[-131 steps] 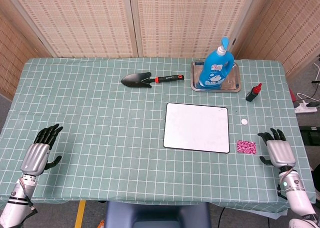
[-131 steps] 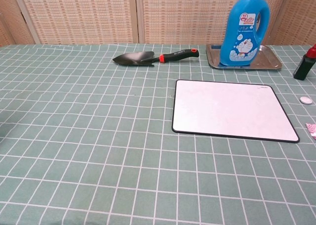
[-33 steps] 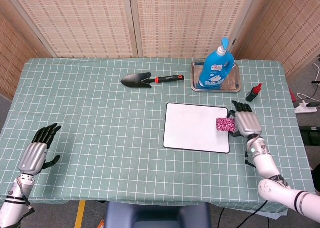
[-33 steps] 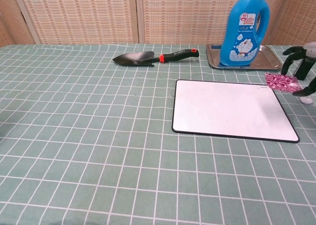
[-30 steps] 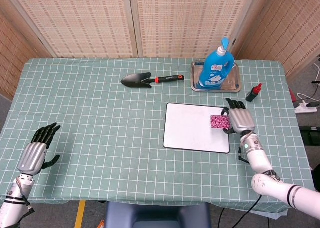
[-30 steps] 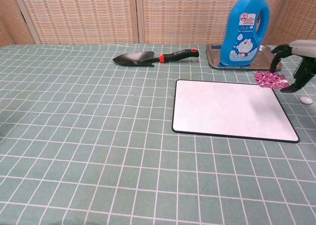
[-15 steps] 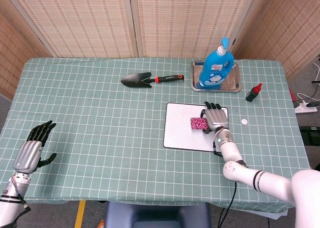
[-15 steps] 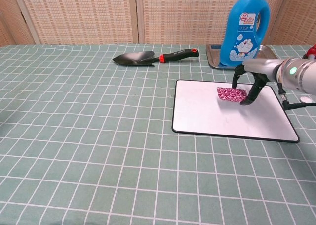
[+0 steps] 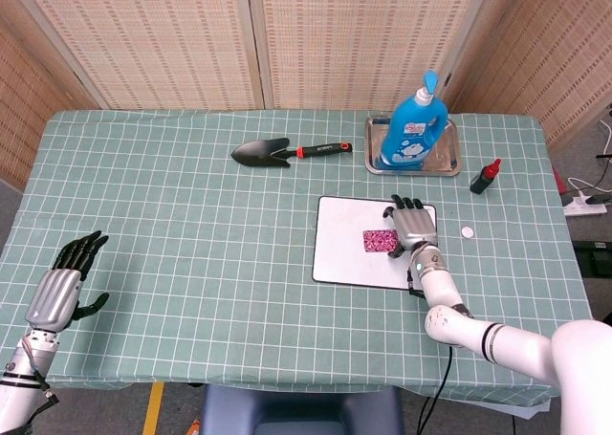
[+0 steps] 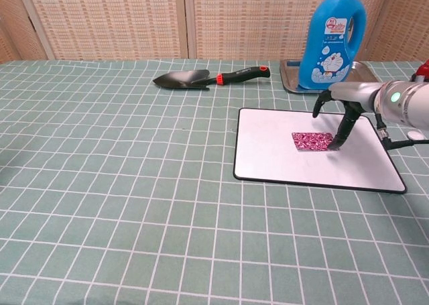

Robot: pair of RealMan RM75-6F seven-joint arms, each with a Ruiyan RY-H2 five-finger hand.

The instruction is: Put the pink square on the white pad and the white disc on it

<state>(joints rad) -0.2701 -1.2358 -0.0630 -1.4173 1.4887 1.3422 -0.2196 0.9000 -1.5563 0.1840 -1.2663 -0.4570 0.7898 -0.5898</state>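
The pink square (image 9: 376,238) (image 10: 312,141) lies flat on the white pad (image 9: 344,253) (image 10: 281,157), right of its middle. My right hand (image 9: 413,227) (image 10: 352,100) hovers over the square's right side; its fingers arch above the square with a gap, and the thumb tip touches the square's right edge. The white disc (image 9: 467,231) (image 10: 417,135) sits on the cloth just right of the pad. My left hand (image 9: 59,287) hovers above the table's near left with its fingers apart, holding nothing; only the head view shows it.
A black trowel with a red collar (image 9: 287,152) lies behind the pad to the left. A blue detergent bottle (image 9: 413,129) stands on a metal tray (image 9: 451,164) at the back right. A small black bottle with a red cap (image 9: 485,176) stands beside the tray.
The right hand carried the pink square leftwards from beside the pad to over it. In the last half second the square dropped from the fingers and now lies flat on the pad.
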